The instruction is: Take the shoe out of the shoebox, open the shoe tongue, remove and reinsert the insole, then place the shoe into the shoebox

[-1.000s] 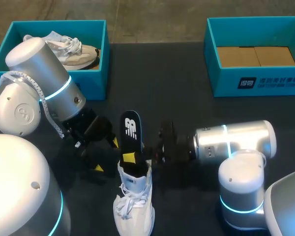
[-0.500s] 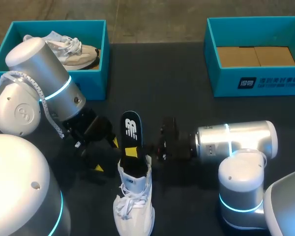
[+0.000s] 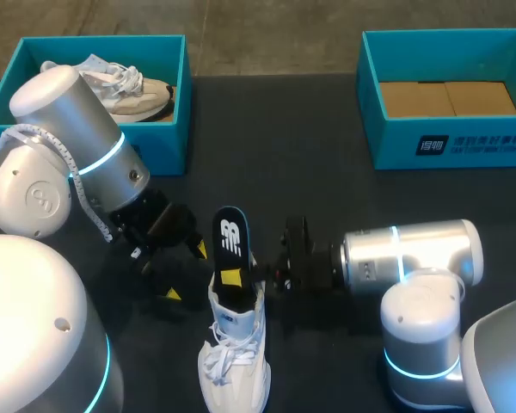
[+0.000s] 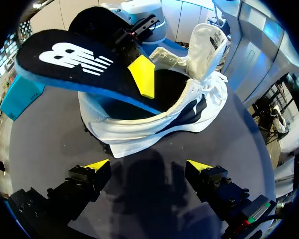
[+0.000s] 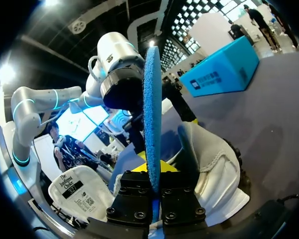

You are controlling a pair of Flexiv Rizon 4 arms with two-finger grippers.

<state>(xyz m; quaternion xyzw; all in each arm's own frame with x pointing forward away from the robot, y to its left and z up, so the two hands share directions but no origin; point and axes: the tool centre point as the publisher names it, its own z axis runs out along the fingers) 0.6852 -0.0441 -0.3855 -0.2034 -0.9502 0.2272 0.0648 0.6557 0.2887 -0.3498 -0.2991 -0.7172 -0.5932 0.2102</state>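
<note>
Two wrist views reveal right hand (image 5: 153, 170) pinching the insole (image 5: 152, 109), left hand (image 4: 148, 167) spread near the shoe (image 4: 179, 114).

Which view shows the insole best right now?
Left wrist view: the insole shows its broad black top, one end inside the shoe. Head view shows it from above, foreshortened; right wrist view only its thin blue edge.

Black insole (image 3: 230, 245) stands half inside white shoe (image 3: 234, 354).
</note>
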